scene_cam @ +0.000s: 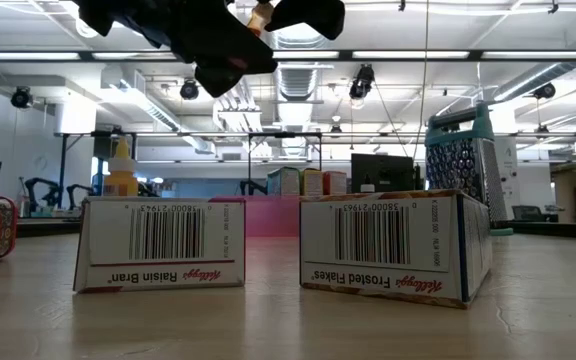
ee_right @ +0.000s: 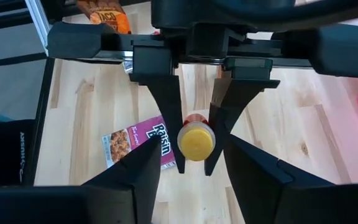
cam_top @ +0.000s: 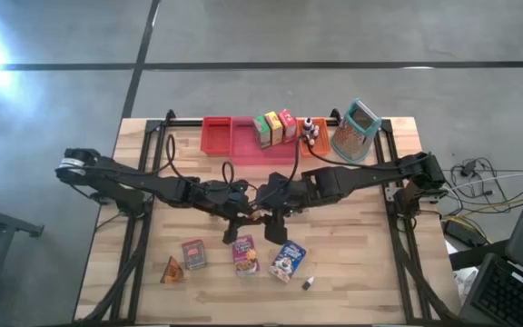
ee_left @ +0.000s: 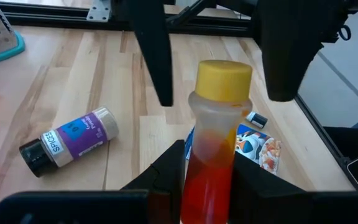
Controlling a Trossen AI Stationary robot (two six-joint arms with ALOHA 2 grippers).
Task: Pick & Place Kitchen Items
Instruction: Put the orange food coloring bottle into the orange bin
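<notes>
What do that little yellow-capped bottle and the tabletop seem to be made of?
The bottle, held in the left gripper, looks like frosted translucent plastic: red-orange contents show through its cloudy wall, and its yellow cap has a smooth matte look. The table appears to be pale wood, with visible plank seams and grain, likely sealed.

I see a grey polished concrete floor (cam_top: 271, 36) w/ dark seam lines around the pale butcher-block wooden table (cam_top: 361, 282). At the right edge: a tangle of cables (cam_top: 470, 173) and a dark laptop (cam_top: 516, 291). Across the room, long fluorescent ceiling light strips (scene_cam: 448, 55) glow under exposed white ductwork (scene_cam: 128, 85). Black monitor (scene_cam: 380, 170) in the bkgd, far side.
</notes>
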